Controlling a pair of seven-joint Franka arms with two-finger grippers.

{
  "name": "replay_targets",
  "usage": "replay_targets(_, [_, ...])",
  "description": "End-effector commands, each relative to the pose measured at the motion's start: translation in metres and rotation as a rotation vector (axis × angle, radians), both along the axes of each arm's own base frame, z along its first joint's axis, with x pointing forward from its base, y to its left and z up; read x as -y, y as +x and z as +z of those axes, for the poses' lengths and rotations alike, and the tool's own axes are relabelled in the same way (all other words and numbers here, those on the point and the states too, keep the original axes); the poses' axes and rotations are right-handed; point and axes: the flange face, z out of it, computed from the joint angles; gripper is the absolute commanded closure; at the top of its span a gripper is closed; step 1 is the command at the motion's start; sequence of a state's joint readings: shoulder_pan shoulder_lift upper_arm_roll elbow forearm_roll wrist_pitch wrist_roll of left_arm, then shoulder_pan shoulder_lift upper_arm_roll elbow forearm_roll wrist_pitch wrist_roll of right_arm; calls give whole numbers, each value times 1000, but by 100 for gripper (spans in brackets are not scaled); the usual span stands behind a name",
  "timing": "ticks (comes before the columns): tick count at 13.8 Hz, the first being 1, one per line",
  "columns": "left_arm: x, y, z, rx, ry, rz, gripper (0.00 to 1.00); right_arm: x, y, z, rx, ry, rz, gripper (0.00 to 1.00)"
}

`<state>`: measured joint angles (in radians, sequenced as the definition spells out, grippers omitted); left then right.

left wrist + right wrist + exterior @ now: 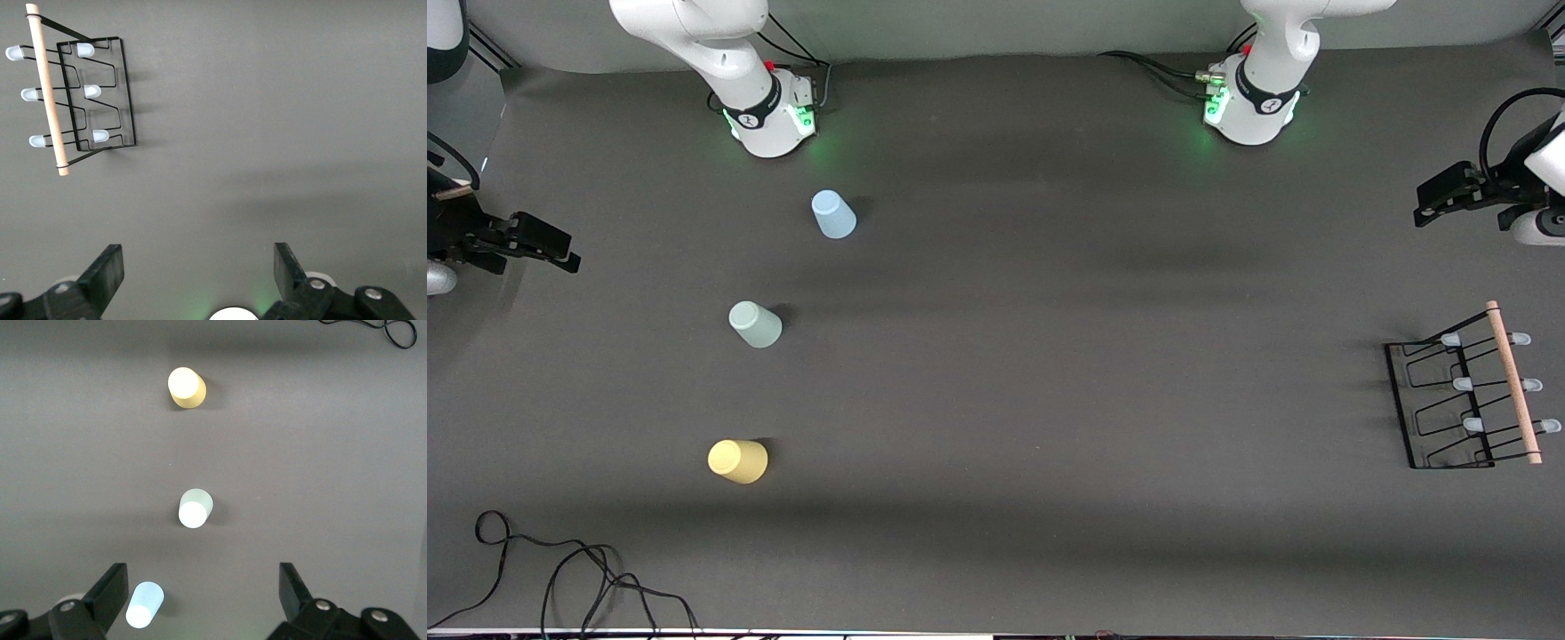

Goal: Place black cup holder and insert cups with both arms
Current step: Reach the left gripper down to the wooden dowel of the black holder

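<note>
The black wire cup holder (1449, 400) with its pale wooden rod handle stands at the left arm's end of the table, at about four o'clock from the table's middle. Three upturned plastic tumblers (light blue (833, 214), pale green (754, 324), yellow (737, 460)) line up between ten and eight o'clock. The left gripper (1440, 203) and right gripper (547, 244) hover with fingers spread, holding nothing.

— Left arm, status? 
— Raised at its own end of the table; left gripper (1427, 209) is held aloft, fingers (107, 270) spread wide, nothing gripped.

— Right arm? 
— Likewise raised; right gripper (560, 252) is held aloft, fingers (112, 590) parted, nothing gripped.
</note>
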<state>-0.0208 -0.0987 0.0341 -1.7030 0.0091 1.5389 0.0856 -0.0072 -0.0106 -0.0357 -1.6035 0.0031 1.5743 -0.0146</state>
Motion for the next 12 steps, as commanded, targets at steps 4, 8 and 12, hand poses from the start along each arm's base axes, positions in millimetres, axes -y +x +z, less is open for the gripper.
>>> replay_targets(4, [-2,-3,5,-12,11,-10,0,0,-3,4,4,18,-21,0])
replay_targets(8, [-9,5,-2,-19,10,2,0,-1,-2,3,2,18,-20,0])
replay_targets(12, [-49,60,-37,-53,16,75,0,0,-3,3,1,18,-21,0])
